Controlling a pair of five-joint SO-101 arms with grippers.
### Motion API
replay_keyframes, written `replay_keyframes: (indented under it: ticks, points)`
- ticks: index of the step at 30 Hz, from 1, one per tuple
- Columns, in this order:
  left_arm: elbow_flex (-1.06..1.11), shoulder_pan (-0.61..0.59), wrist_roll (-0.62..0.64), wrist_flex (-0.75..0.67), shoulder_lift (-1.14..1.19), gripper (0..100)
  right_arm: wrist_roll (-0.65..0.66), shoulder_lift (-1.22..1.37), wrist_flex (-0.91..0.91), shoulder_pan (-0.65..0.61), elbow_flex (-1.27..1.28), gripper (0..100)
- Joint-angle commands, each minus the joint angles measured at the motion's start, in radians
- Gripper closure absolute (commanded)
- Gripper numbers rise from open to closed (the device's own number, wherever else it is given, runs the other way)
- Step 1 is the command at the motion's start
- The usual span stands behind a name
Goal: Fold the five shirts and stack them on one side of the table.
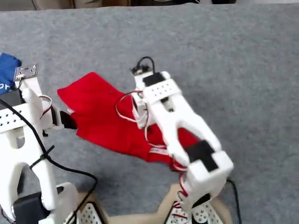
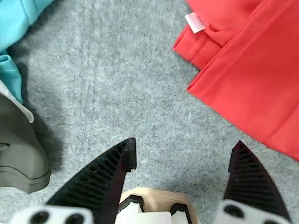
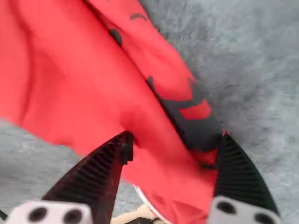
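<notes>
Progress is judged to be early. One red shirt (image 1: 100, 116) is spread on the table (image 1: 233, 56), creased and not yet folded to a neat shape, and no fold is being made at this moment. A blue shirt (image 1: 7, 70) is bunched behind the left arm, at the edge of the table, and it looks unfolded too. Folding of most shirts and the stacking are therefore judged to be left.

The right gripper (image 3: 175, 140) is held with its jaws wide apart and nothing between them; the red shirt lies directly under it. The left gripper (image 2: 184, 149) is also spread wide and holds nothing; bare table is under it, and the edge of the red shirt is found just beyond its fingertips, not touched.

From the high view most of the outline of the red shirt is learned, and the place of both arms beside it. By the right wrist view a dark print (image 3: 196, 121) on the cloth is added. By the left wrist view a white tag (image 2: 195, 22) at the collar, a teal shirt (image 2: 18, 18) and a beige thing (image 2: 18, 154) are added; what the beige thing is cannot be told.
</notes>
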Motion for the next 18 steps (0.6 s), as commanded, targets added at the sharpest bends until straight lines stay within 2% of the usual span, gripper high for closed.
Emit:
replay_keyframes:
  ticks: [1, 5, 11, 15, 18]
  points:
    - [0.0, -0.006, -0.005, -0.011, -0.005, 68, -0.009, 0.036, 0.003, -0.016, -0.018, 76.9]
    - [0.0, -0.006, -0.008, -0.011, -0.007, 68, -0.002, 0.039, 0.003, -0.018, -0.045, 98.8]
    - [-0.006, -0.008, -0.006, -0.011, -0.015, 68, -0.005, 0.036, 0.153, -0.015, -0.205, 99.4]
    - [-0.04, -0.015, -0.006, -0.021, -0.015, 68, 0.0, -0.001, 0.273, 0.005, -0.475, 99.3]
    - [-0.11, -0.031, -0.003, -0.049, -0.015, 68, 0.037, -0.03, 0.296, 0.031, -0.713, 99.3]
